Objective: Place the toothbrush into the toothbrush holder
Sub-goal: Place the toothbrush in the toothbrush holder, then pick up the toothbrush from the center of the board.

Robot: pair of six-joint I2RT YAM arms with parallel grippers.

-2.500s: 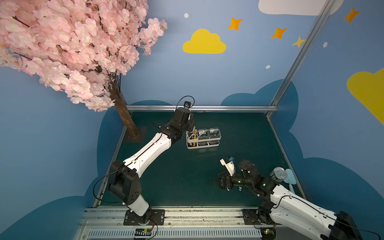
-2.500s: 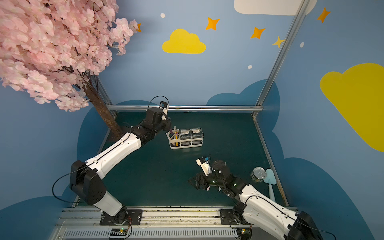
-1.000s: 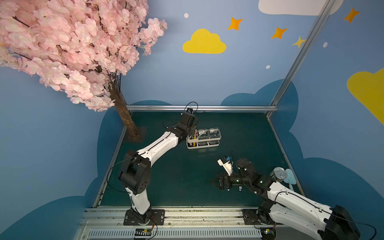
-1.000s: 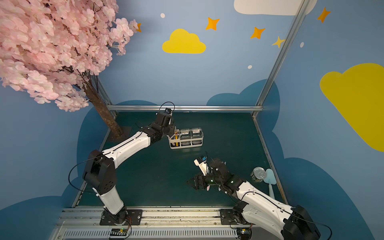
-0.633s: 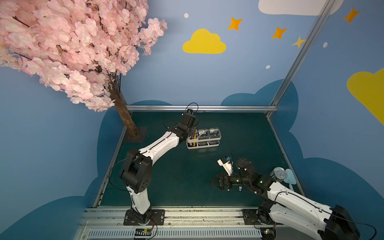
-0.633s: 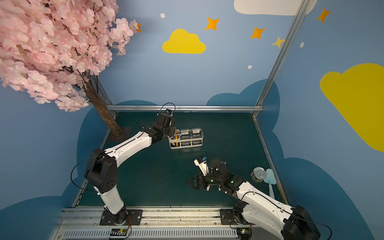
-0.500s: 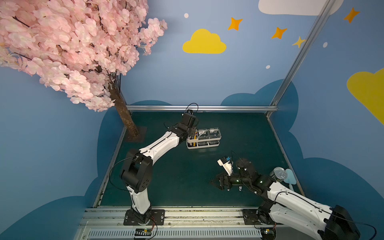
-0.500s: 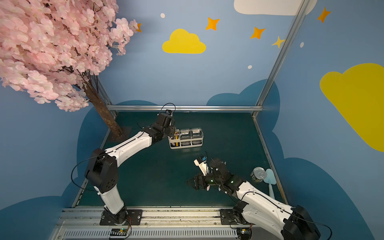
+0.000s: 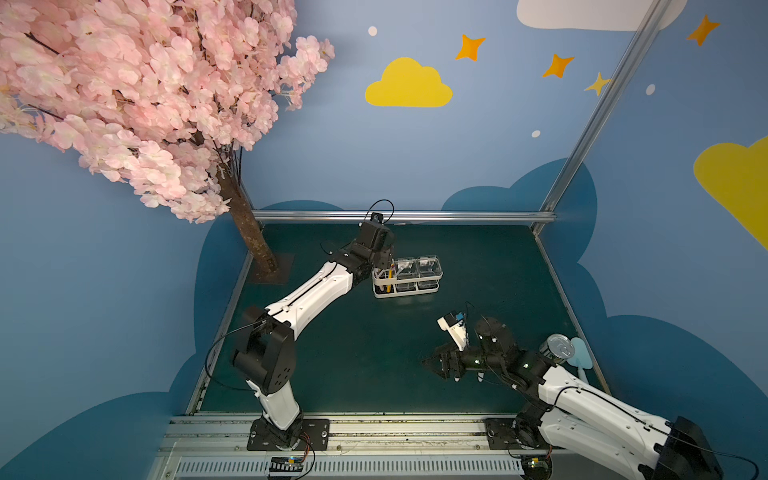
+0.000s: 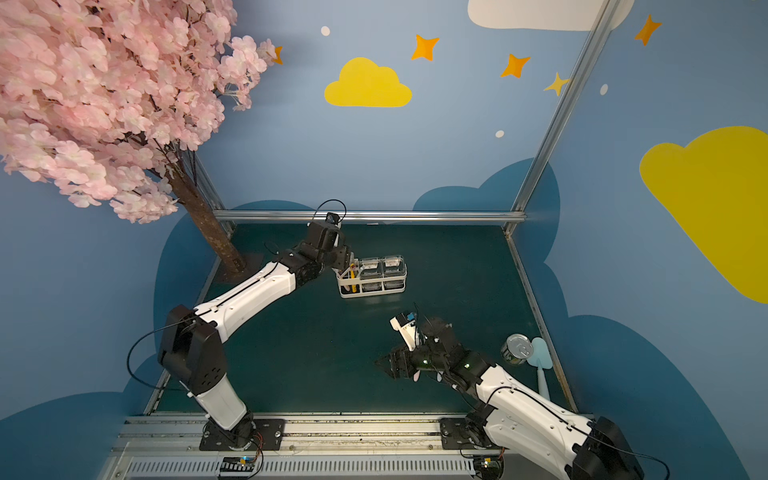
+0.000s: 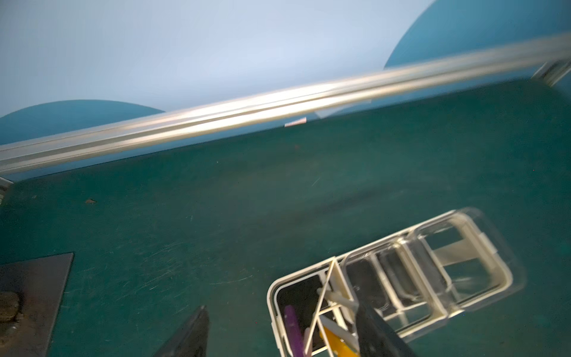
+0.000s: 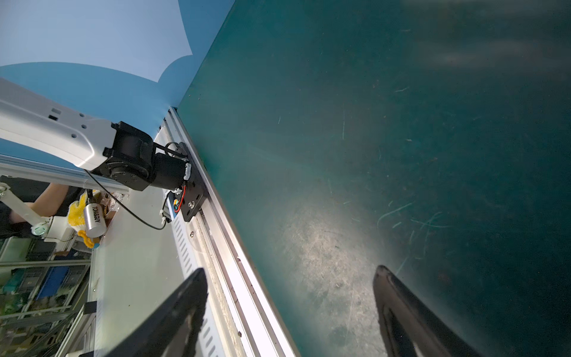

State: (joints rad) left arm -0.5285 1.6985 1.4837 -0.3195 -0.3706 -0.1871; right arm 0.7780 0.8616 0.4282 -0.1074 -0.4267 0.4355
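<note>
Release stage of the placement. The white oblong wire-frame toothbrush holder stands toward the back of the dark green table mat, with its two clear square plastic cups on the side away from the left arm. In its divided slot section a yellow-handled toothbrush stands upright, beside a purple stick and white handles. The left gripper hovers just over that section with its jaws spread and nothing between them. The placement therefore looks done, and only lifting the arm clear seems left. One dark finger hangs over the slot dividers, so a careless retreat could snag the frame. The right gripper is parked low over two partly hidden handles lying on the mat near the front, jaws wide and empty, well apart from the holder. A silver metal can and a pale blue flat utensil lie at the right edge. A pink-blossom artificial tree stands in the back left corner. None of these obstructs the holder.
</note>
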